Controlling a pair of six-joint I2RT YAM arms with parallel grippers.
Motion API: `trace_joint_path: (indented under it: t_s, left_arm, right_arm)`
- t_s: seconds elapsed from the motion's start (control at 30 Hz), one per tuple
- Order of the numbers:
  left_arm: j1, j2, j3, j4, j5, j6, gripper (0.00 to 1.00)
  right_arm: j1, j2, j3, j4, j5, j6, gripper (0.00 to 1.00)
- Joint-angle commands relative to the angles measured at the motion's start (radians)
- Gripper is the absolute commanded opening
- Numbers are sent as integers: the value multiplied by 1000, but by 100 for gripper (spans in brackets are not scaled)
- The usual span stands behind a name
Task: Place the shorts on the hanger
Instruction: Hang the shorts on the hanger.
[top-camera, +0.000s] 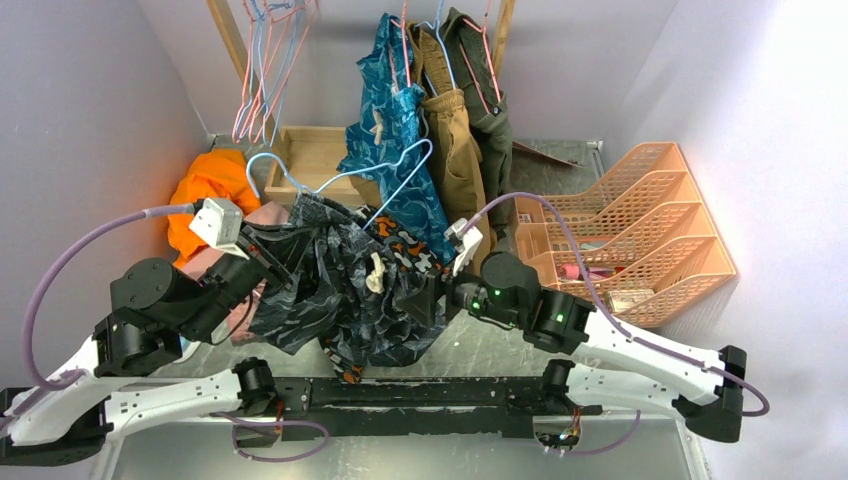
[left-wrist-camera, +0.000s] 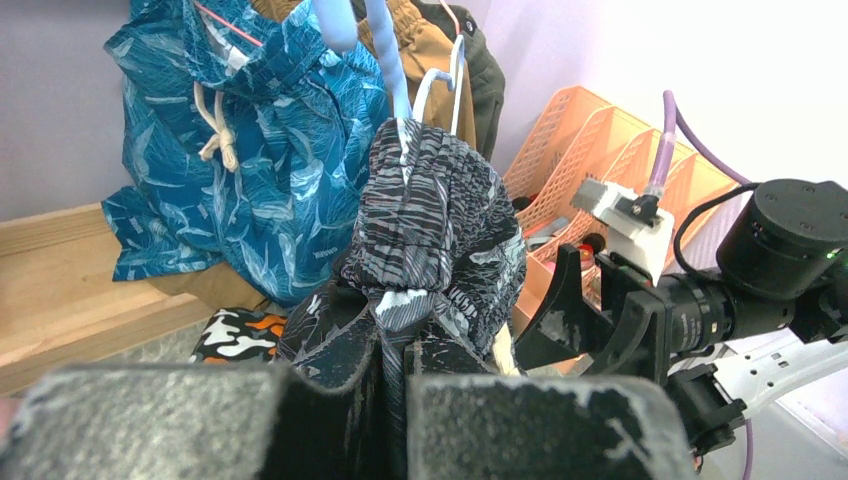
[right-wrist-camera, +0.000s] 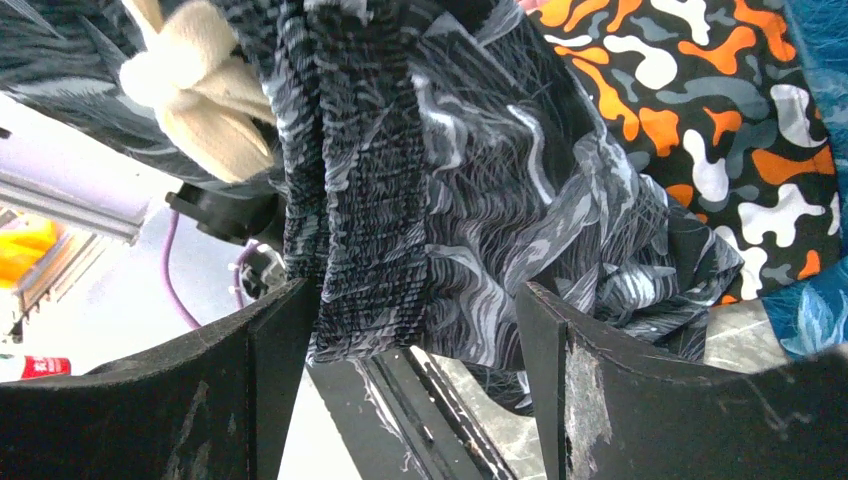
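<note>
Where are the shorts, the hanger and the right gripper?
the shorts (top-camera: 320, 290), top external view, middle of the bunched dark fabric.
the hanger (left-wrist-camera: 388, 70), left wrist view, blue wire above the shorts' waistband.
the right gripper (right-wrist-camera: 410, 310), right wrist view, gap between its open fingers.

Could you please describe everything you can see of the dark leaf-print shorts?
The shorts are thin charcoal-black fabric with grey-white streaky leaves, a gathered elastic waistband and a knotted cream drawstring. They hang bunched, pinched in the left gripper, with the waistband between the fingers of the open right gripper. The light-blue hanger wire meets their top fold.
</note>
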Motion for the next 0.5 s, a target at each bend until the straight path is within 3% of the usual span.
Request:
trace_joint_path:
  t_s: [0.0,0.13,0.2,0.27,0.4,0.47]
  left_arm:
    - [-2,-26,-14,114,-42,-19,7]
    - [-2,-36,-29,130,-33,-10,7]
    - [-2,-28,-21,116,-18,-9,7]
    - [-2,-18,-7,94,2,-12,7]
    - [-2,7,32,45,60,15,7]
    - [-2,15,68,8,97,33,7]
  right_arm:
    - [30,15,29,18,45,-24,77]
    - [39,47,44,0,51,-37,76]
    - [40,68,55,-29,86,-33,68]
    - [41,77,66,-64,159,-26,50]
    - [40,77,117,-160,309,-37,4]
    - [40,73,159,-217,390,-50,0]
